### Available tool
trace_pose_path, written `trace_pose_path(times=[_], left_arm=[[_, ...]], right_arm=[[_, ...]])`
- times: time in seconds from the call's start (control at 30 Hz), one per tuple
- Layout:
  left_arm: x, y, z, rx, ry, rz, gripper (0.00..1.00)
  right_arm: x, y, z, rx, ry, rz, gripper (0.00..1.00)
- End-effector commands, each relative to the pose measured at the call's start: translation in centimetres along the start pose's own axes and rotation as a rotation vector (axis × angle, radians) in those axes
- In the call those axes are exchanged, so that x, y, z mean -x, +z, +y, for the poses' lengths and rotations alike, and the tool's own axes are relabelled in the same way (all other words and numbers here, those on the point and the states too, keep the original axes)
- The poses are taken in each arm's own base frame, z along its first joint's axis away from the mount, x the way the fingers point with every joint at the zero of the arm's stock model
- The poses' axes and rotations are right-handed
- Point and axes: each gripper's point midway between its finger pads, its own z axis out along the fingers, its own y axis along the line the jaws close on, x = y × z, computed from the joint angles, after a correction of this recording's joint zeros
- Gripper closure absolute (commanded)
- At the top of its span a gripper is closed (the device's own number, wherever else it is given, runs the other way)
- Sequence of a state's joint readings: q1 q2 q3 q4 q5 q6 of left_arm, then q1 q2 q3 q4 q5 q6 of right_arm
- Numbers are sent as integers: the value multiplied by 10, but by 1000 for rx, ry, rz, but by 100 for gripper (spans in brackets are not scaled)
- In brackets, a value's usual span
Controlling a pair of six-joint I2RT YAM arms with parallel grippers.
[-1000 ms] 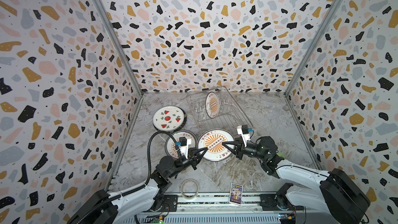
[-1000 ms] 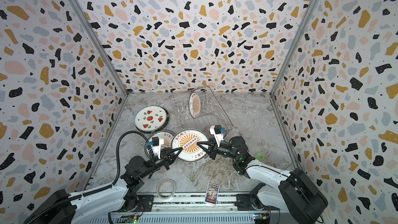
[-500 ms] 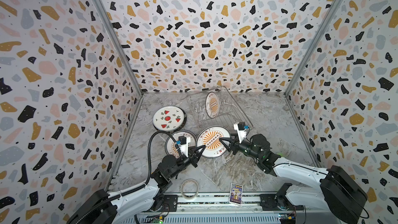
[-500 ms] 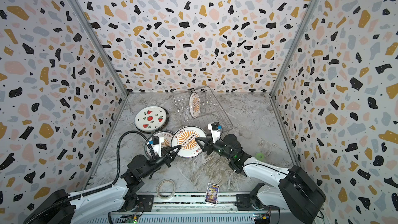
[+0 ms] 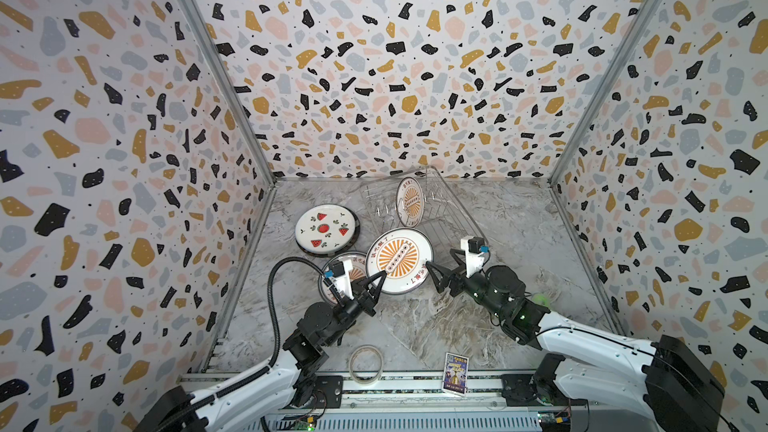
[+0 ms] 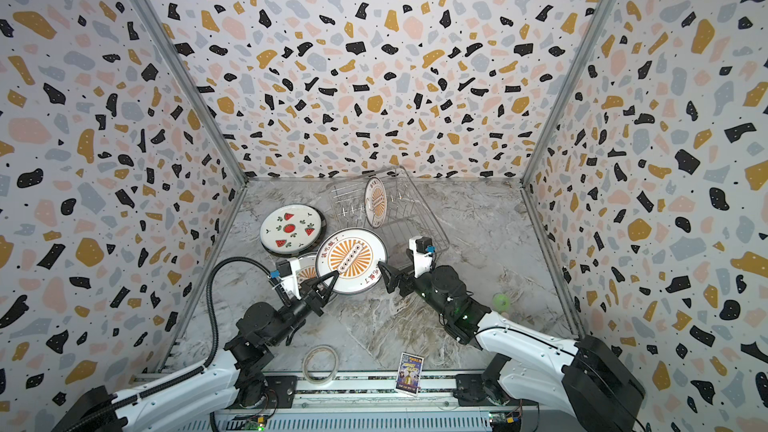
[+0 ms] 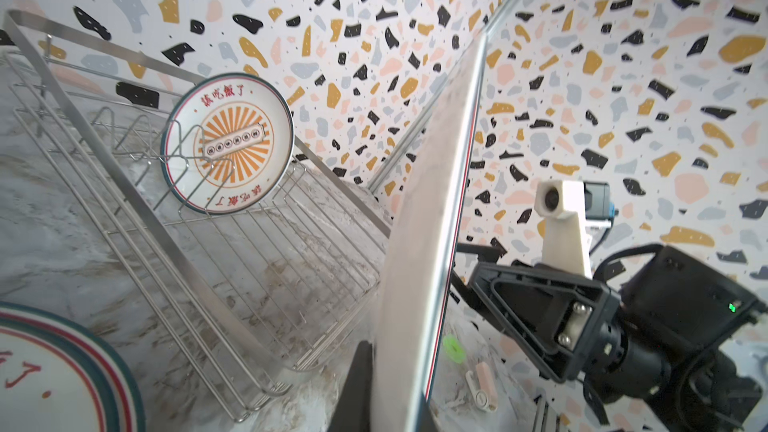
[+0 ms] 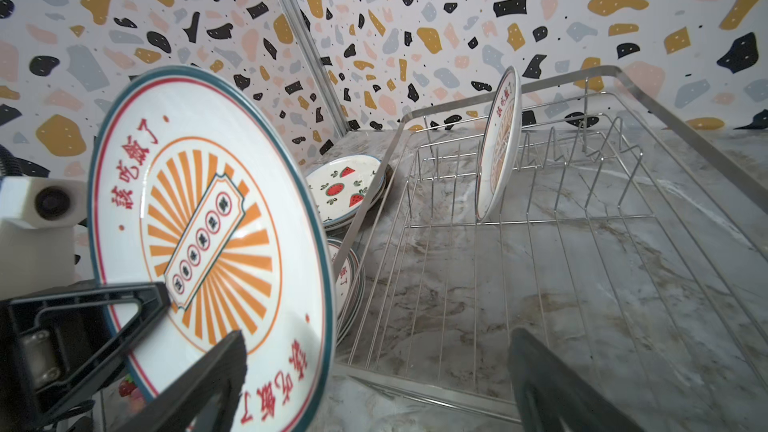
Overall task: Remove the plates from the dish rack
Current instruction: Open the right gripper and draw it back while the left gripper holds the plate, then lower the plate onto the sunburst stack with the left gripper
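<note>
My left gripper [image 5: 380,278] is shut on the near rim of an orange sunburst plate [image 5: 399,259], which it holds tilted above the table. The left wrist view shows this plate [image 7: 428,222] edge-on between the jaws. My right gripper [image 5: 442,261] is open by the plate's right rim. In the right wrist view the fingers [image 8: 232,347] stand wide apart, with the rim loose between them. The dish rack [image 5: 449,226] behind still carries one upright sunburst plate [image 5: 409,201]. A watermelon plate [image 5: 326,228] lies stacked at the left, and another sunburst plate [image 5: 330,290] lies flat under the left gripper.
A beige tape ring [image 5: 365,362] and a small printed card [image 5: 456,371] lie near the front rail. A small green thing [image 5: 540,299] sits on the table right of the right arm. Terrazzo walls close in three sides.
The right gripper has opened and let go of the sunburst plate's rim. The left gripper has stayed shut on the plate, which has shifted a little towards the rack.
</note>
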State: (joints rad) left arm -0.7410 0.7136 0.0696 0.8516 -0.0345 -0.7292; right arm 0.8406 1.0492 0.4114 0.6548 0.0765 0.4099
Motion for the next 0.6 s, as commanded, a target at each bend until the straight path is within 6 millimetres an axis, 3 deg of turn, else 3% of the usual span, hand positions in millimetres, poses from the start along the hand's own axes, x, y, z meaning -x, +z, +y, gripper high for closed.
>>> trace_pose_path(times=[0.0, 0.17, 0.3, 0.4, 0.57], left_arm=[[36, -10, -1, 16, -115, -168, 100], [52, -25, 12, 75, -214, -262, 100], [57, -34, 29, 162, -285, -307, 100], [55, -39, 43, 224, -384, -328, 100], [46, -44, 65, 302, -523, -357, 100]], right_arm=[[15, -6, 8, 20, -37, -51, 1], [26, -7, 38, 112, -116, -90, 1], [33, -4, 48, 126, -127, -113, 1], [34, 3, 53, 135, -129, -98, 1], [33, 16, 85, 282, -157, -56, 1]])
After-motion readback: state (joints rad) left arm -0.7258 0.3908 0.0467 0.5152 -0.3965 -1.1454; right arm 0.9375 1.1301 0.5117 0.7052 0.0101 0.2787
